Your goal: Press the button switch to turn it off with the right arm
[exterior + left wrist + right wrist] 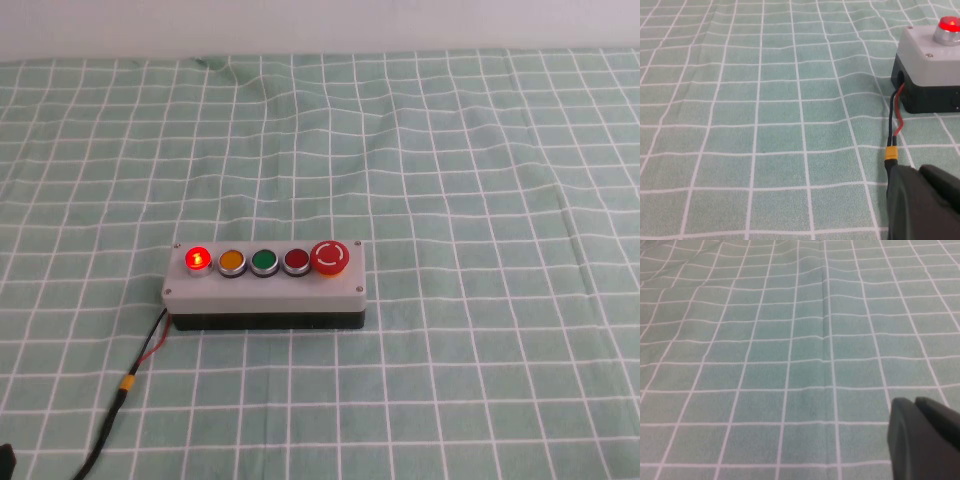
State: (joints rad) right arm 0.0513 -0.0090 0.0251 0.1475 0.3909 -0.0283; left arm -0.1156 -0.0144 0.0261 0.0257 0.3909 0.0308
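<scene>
Grey button box houses five buttons; we see the button switch glowing red. Left gripper and right gripper: fingers shut on nothing.

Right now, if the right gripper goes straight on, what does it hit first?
Probably only the checked tablecloth: the right gripper sees no button box ahead. The lit button switch lies off that line. The left gripper sits by the cable.
</scene>
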